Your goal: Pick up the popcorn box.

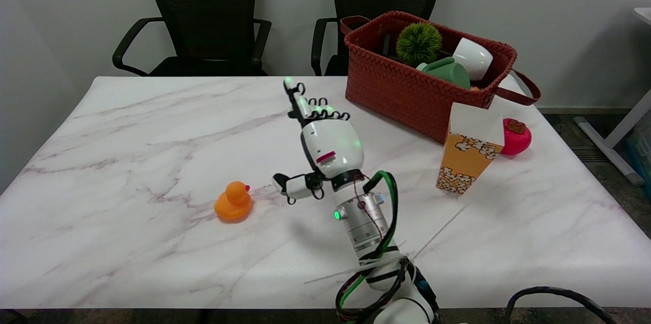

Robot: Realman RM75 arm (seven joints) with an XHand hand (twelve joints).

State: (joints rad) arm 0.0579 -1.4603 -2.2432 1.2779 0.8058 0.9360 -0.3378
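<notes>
Marble-patterned table (127, 125) fills the scene, two office chairs behind it. Over its middle the right hand (325, 148) hangs empty, fingers spread, thumb out toward the orange duck (233, 202). Well to its right stands the popcorn box (468, 153), upright and untouched, just beside the woven basket (407, 90) and a pink toy (516, 137). Reaching across and grasping are both left to do.

R robot hand (325, 146) raised, fingers spread, empty
</notes>
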